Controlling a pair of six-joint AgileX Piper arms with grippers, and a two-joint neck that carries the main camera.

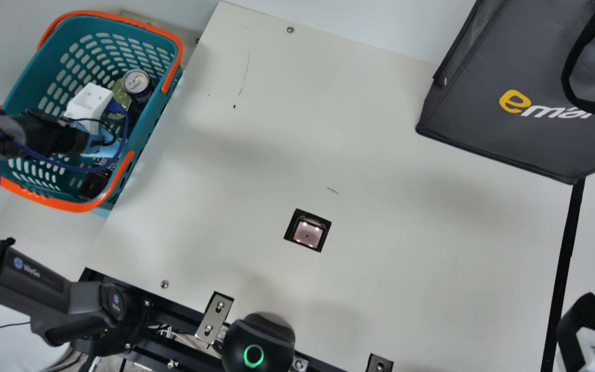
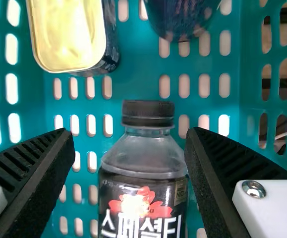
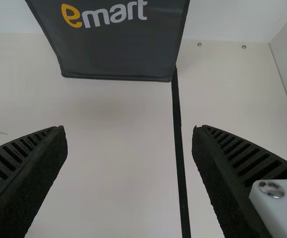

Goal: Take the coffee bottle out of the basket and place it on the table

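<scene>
With our left end effector [image 2: 130,132] spread, we'd clasp the clear plastic black-capped coffee bottle [image 2: 142,161] mid-body; likely firm, weighty, slick.

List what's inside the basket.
Coffee bottle, gold-topped tin, drinks can, left gripper. Left arm hides part of the basket; can't tell what's beneath.
</scene>
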